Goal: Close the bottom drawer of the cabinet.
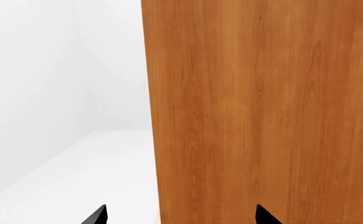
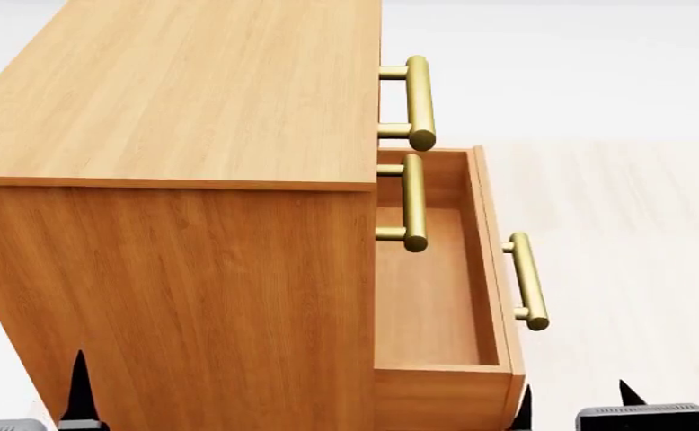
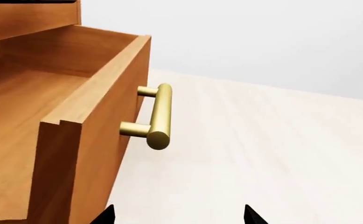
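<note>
The orange-brown wood cabinet [image 2: 181, 224] fills the left of the head view, seen from above and from its side. Its bottom drawer [image 2: 436, 296] stands pulled out to the right, empty, with a brass bar handle [image 2: 527, 280] on its front. The two upper drawers are shut, with brass handles [image 2: 418, 99] above it. The right wrist view shows the open drawer [image 3: 75, 121] and its handle [image 3: 158, 116]. My right gripper [image 3: 178, 215] is open and empty, just short of the drawer's front corner. My left gripper [image 1: 181, 215] is open, facing the cabinet's side panel [image 1: 262, 112].
Plain white floor [image 2: 637, 233] lies to the right of the drawer front. A white wall and white floor [image 1: 57, 158] lie beside the cabinet's side in the left wrist view.
</note>
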Controlling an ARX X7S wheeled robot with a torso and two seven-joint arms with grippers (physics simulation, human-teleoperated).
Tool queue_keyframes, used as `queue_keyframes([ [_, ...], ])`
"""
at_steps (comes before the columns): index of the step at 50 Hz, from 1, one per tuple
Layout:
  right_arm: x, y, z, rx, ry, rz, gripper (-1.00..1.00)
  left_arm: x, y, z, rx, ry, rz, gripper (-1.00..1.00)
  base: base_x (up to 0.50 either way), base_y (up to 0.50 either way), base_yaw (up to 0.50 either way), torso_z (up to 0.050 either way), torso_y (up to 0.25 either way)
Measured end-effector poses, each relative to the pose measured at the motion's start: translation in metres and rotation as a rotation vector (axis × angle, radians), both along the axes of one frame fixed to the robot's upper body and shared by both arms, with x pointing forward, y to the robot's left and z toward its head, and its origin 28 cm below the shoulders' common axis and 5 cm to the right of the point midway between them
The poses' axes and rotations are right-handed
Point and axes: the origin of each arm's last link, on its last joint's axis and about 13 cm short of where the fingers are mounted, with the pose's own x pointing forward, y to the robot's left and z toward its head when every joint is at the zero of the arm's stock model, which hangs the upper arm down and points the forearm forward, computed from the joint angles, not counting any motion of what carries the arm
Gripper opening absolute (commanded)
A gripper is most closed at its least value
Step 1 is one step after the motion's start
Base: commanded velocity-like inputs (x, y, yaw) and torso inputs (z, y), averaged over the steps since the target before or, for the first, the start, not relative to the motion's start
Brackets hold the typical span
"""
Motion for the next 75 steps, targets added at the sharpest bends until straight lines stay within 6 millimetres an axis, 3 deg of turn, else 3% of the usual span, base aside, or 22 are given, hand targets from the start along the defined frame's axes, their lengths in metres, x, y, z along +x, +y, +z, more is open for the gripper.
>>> queue_keyframes([
  [75,0.008,0.054,0.004,-0.032,0.003,0.230,1.00,0.000,-0.002,-0.003,0.001,0.007,-0.004,1.00,0.00,0.00,0.00,0.000,0.000],
])
